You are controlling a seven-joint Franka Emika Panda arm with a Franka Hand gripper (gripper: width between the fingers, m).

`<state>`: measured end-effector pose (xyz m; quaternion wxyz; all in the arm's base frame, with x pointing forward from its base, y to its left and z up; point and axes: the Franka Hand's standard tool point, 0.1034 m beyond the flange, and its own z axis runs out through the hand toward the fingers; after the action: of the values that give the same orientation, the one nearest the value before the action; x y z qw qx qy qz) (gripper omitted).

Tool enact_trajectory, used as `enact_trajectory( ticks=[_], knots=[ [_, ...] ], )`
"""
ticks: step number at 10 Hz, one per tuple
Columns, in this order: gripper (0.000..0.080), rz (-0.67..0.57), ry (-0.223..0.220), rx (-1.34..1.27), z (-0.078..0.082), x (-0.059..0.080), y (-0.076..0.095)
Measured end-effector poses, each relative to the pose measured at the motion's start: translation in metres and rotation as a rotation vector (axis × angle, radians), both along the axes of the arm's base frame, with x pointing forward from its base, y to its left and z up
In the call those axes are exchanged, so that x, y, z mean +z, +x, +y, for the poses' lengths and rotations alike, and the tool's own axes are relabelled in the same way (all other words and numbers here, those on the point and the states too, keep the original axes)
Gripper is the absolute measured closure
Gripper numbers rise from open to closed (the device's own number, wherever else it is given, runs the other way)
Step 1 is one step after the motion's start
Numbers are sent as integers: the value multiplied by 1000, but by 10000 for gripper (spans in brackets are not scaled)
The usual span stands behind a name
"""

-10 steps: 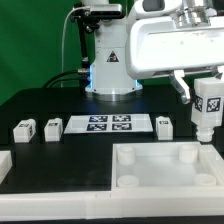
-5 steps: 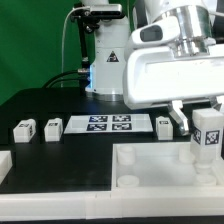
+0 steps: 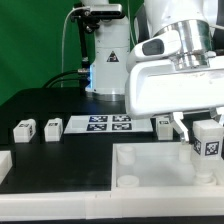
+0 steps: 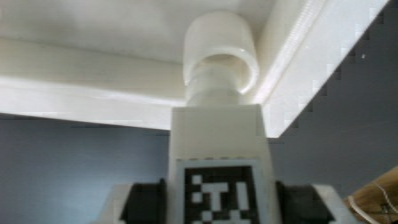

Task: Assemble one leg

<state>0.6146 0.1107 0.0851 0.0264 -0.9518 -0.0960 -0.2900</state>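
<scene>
My gripper [image 3: 209, 128] is shut on a white leg [image 3: 209, 146] with a black-and-white tag, held upright at the exterior view's right. The leg's lower end is at the near right corner socket of the large white tray-like piece [image 3: 150, 170]. In the wrist view the leg [image 4: 217, 150] runs down to the round socket [image 4: 222, 62], with dark fingers [image 4: 146, 203] on both sides of the tag. Three more legs lie on the black table: two at the left [image 3: 22, 128], [image 3: 53, 127] and one [image 3: 164, 125] by the marker board.
The marker board [image 3: 108, 124] lies flat on the table in the middle back. The arm's base [image 3: 108, 60] stands behind it. A white block [image 3: 4, 165] sits at the exterior view's left edge.
The gripper has come down with the leg, bringing the leg's lower end to the tray's near right corner socket.
</scene>
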Motion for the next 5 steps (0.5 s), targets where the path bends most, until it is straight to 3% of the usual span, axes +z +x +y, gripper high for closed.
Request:
enact_trajectory(
  ticks=[5],
  knots=[
    [508, -21, 2, 4, 4, 0, 0]
  ],
)
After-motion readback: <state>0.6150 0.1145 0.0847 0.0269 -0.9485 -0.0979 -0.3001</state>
